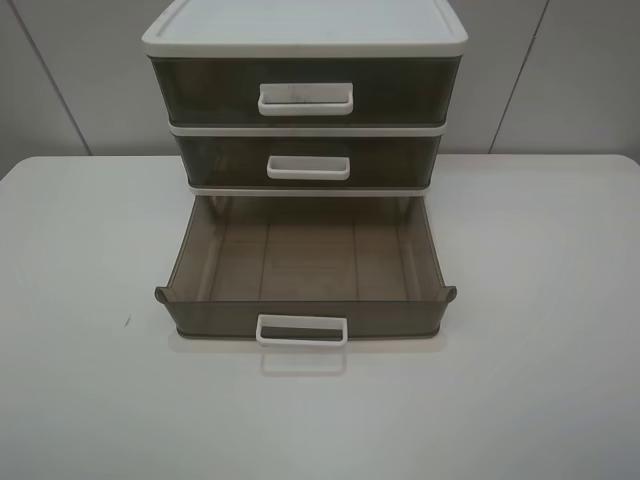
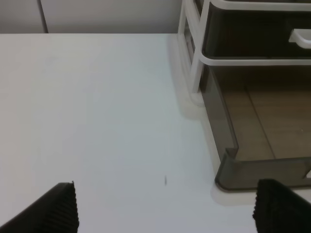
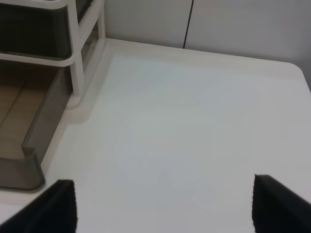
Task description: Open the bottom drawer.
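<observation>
The bottom drawer (image 1: 305, 262) of smoky grey-brown plastic is pulled far out of the white-framed cabinet (image 1: 304, 35) and is empty inside. Its small white loop handle (image 1: 302, 330) faces the table's front. Neither arm shows in the exterior view. In the left wrist view my left gripper (image 2: 165, 211) is open and empty over the table, beside the drawer's left front corner (image 2: 231, 172). In the right wrist view my right gripper (image 3: 163, 206) is open and empty, beside the drawer's right front corner (image 3: 22, 170).
The middle drawer (image 1: 308, 160) and the taller top drawer (image 1: 305, 92) are shut, each with a white handle. The cabinet stands at the back middle of a white table (image 1: 540, 380). A pale wall runs behind it.
</observation>
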{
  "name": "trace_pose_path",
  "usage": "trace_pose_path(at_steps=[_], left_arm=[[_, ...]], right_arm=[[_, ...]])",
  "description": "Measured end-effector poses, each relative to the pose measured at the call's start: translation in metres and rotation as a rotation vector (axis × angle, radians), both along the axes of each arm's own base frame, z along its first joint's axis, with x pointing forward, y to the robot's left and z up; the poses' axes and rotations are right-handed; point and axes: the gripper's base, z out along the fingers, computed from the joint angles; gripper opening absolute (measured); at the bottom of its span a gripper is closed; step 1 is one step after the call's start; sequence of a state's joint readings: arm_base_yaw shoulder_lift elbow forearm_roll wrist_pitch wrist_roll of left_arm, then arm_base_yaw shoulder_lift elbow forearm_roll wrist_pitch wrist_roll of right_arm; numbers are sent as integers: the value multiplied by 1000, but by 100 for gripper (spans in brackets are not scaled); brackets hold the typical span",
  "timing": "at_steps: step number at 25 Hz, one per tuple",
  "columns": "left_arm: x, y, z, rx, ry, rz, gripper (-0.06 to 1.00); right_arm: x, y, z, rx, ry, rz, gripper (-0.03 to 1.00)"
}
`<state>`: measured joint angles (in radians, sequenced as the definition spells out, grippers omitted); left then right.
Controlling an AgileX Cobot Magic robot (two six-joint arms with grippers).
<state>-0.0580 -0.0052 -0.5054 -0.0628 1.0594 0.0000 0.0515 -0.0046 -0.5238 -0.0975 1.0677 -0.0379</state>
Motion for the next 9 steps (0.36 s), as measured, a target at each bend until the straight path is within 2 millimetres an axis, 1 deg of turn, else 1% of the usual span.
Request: trace_pose_path(at_steps=[9], left_arm=[[0,0,0,0,0,0,74]], right_arm=[[0,0,0,0,0,0,72]])
